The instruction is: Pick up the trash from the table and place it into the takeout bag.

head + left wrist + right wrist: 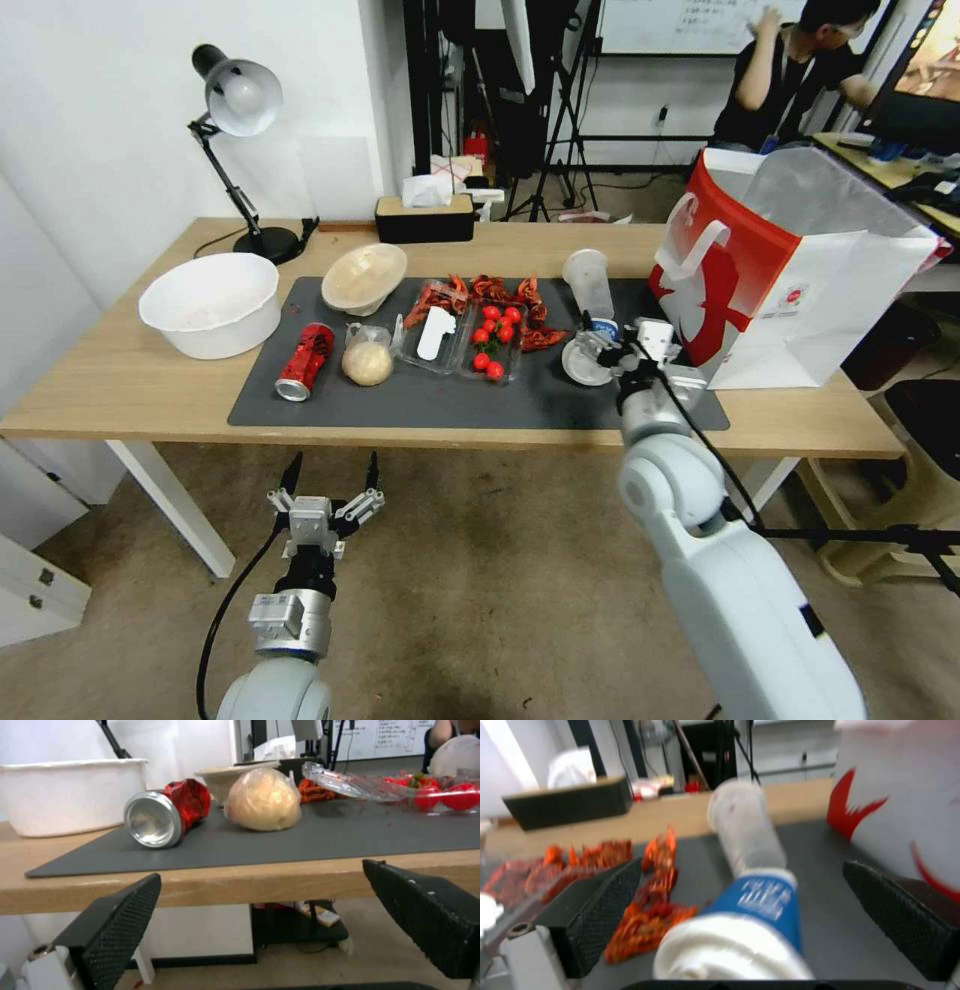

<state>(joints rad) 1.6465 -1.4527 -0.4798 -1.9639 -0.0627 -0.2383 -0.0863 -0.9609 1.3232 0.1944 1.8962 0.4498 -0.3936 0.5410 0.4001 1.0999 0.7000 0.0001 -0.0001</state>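
Our right gripper [742, 915], jaws wide apart, is still above the toppled plastic cup [752, 870] (light, thin-walled, easily crushed); its banded middle looks the firmest hold.

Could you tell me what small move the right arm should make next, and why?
Probably lower the open right claw to the plastic cup. The cup lies on its side on the mat below the open fingers, beside the takeout bag, not yet gripped. The left claw waits below the table edge.
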